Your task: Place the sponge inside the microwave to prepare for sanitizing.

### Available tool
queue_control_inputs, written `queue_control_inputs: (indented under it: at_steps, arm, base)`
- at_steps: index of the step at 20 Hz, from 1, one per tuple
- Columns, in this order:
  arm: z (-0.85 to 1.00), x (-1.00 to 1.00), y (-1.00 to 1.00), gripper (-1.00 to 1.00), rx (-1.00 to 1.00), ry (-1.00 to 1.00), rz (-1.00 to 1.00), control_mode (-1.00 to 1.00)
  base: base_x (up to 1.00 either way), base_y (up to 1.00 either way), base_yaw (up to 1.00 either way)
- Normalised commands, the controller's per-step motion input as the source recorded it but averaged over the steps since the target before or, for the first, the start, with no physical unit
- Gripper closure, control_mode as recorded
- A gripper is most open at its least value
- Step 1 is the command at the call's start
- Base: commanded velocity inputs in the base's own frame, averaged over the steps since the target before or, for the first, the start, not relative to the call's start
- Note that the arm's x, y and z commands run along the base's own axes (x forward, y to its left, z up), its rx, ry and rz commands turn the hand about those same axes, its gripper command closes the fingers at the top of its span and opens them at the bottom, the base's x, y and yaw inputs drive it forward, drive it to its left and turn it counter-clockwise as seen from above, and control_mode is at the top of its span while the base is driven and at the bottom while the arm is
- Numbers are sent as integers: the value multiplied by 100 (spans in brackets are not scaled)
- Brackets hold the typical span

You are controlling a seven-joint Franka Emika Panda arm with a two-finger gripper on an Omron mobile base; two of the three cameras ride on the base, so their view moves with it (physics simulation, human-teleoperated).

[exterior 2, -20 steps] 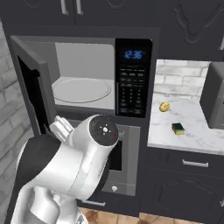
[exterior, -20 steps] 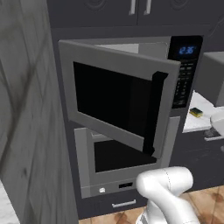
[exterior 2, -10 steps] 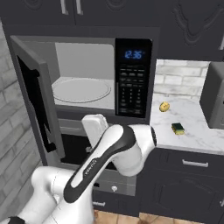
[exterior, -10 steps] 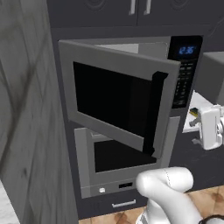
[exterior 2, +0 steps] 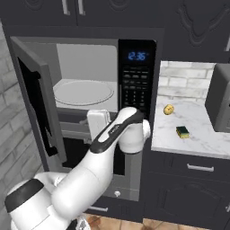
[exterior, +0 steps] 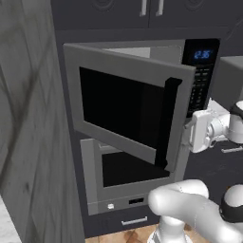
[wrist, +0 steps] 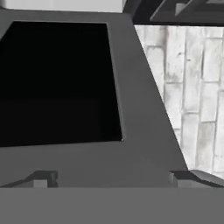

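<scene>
Yellow sponge (exterior 2: 182, 132) lies well right of pincer (wrist: 112, 178).

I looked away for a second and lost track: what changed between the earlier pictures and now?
The arm reached forward, toward the microwave; its gripper stays open and empty, facing the open microwave door. Unchanged: the microwave still open, the sponge and the yellow-orange lump on the counter.
</scene>
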Motion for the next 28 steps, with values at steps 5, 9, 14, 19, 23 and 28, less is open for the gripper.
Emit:
queue_control_inputs:
  at_steps: [5, 9, 14, 19, 23, 28]
  arm:
    - [-3, 2, 79, -100, 0, 4, 16, -100]
    - [0, -41, 87, -100, 5, 3, 8, -100]
    - [4, -70, 93, -100, 7, 2, 4, -100]
    - [0, -61, 99, -100, 0, 10, 6, -100]
    - [-2, -62, 100, -100, 0, 11, 11, -100]
    - [-8, -58, 96, -100, 0, 3, 0, -100]
  base:
    - [0, 0, 0]
    - [0, 0, 0]
    - [0, 0, 0]
    - [0, 0, 0]
    - [0, 0, 0]
    - [0, 0, 0]
